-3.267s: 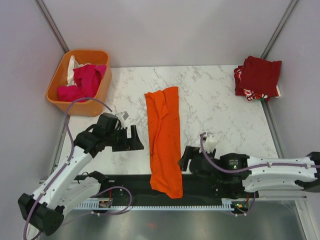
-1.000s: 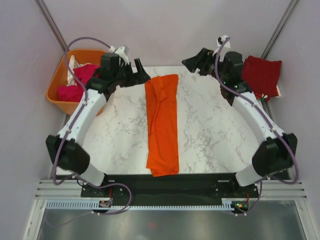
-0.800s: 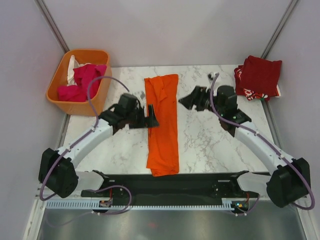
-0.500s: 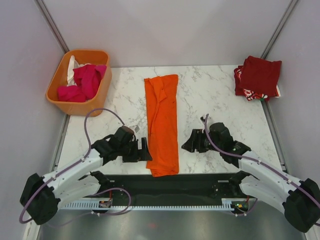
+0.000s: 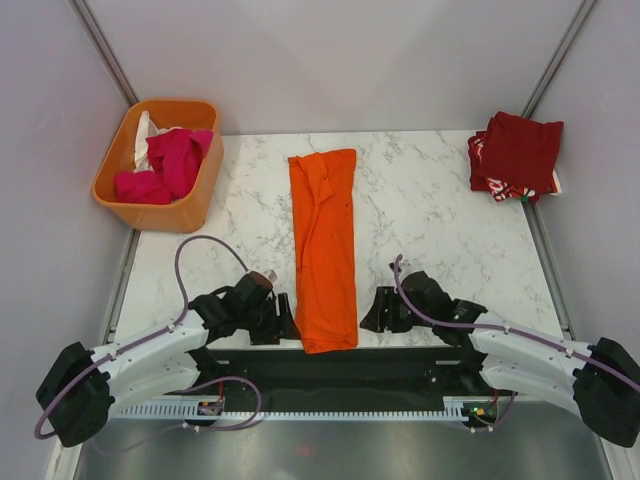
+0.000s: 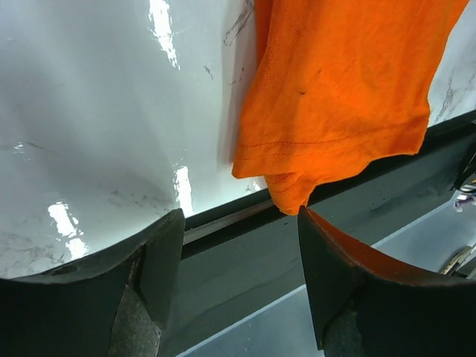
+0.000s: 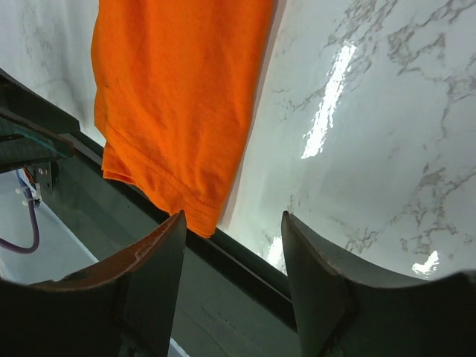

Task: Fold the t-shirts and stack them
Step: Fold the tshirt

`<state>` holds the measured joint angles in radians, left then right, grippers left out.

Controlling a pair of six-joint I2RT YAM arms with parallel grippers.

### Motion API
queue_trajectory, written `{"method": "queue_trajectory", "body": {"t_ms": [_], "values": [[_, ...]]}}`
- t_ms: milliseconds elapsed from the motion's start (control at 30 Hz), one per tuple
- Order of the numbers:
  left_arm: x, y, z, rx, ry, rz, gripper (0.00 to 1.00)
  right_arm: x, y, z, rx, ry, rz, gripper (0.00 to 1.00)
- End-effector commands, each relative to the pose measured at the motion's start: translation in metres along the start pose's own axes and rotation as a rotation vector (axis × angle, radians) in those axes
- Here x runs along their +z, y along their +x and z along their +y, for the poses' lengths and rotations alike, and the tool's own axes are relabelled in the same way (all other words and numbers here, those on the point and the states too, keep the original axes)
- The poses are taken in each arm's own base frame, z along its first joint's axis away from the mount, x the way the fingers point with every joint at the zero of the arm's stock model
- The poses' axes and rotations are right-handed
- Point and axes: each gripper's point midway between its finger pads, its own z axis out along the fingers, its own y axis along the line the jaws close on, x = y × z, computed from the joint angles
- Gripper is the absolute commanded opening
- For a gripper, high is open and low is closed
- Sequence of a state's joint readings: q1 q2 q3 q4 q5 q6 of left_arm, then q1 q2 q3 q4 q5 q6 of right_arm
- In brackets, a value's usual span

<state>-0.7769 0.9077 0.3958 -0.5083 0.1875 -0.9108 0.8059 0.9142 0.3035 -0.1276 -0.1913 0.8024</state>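
Observation:
A bright orange t-shirt (image 5: 325, 245) lies folded lengthwise as a long strip down the middle of the marble table (image 5: 440, 230), its hem at the near edge. My left gripper (image 5: 286, 322) sits low just left of that hem, open and holding nothing. In the left wrist view the hem corner of the orange t-shirt (image 6: 335, 89) hangs over the edge by the right finger of the left gripper (image 6: 239, 219). My right gripper (image 5: 372, 316) is open just right of the hem. The right wrist view has the orange t-shirt (image 7: 178, 97) left of the right gripper (image 7: 232, 219).
Folded dark red and red-and-white t-shirts (image 5: 517, 155) are stacked at the far right corner. An orange plastic basket (image 5: 108, 178) at the far left holds magenta (image 5: 165, 165) and white (image 5: 145, 128) t-shirts. A black rail (image 5: 400, 368) runs along the near edge.
Both arms have swept back from the far end of the orange t-shirt to its near hem and dropped low. Both pairs of jaws have narrowed somewhat. The shirt has not moved.

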Motion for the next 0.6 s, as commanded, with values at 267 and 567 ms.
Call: {"method": "queue_trajectory", "body": {"t_ms": [267, 567], "values": [[0.021, 0.006, -0.026, -0.019, 0.042, 0.015, 0.68, 0.022, 0.012, 0.017, -0.019, 0.005, 0.018, 0.62], [0.032, 0.013, -0.028, 0.008, 0.011, 0.042, 0.41, 0.030, 0.011, 0.024, -0.023, -0.017, 0.013, 0.61]]}}
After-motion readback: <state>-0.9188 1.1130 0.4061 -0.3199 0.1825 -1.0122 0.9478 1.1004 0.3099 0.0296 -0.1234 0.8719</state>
